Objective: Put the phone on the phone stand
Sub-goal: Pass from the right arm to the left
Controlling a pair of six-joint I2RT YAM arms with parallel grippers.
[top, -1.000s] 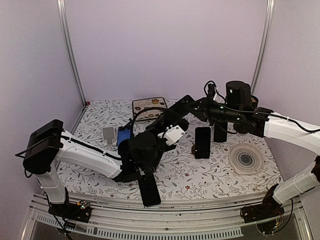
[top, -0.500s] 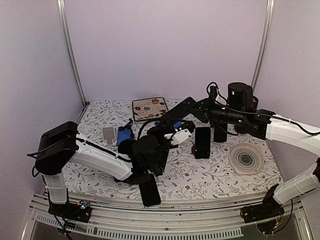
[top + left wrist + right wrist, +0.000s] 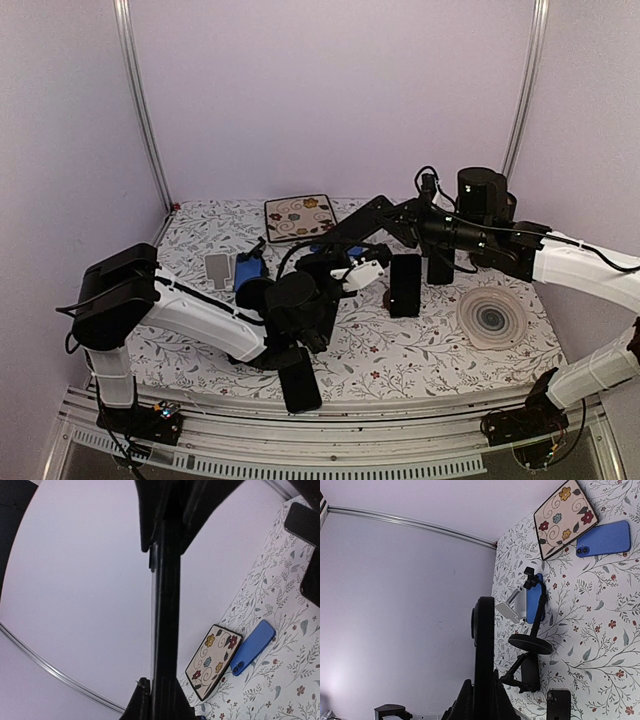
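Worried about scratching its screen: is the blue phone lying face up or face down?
Face down. The blue phone lies flat, back upward with its two camera lenses showing, beside the flowered tile.

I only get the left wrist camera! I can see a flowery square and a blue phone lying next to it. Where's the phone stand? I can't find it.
Observer: Seen from above, a stand with a round black base and a thin stalk is to the left of the blue phone.
Operator: Is there another phone somewhere?
Observer: Yes, a black phone lies flat at the near edge, far from the blue one.
Operator: What's over on the right side?
Observer: A round grey disc with dark rings lies flat there.
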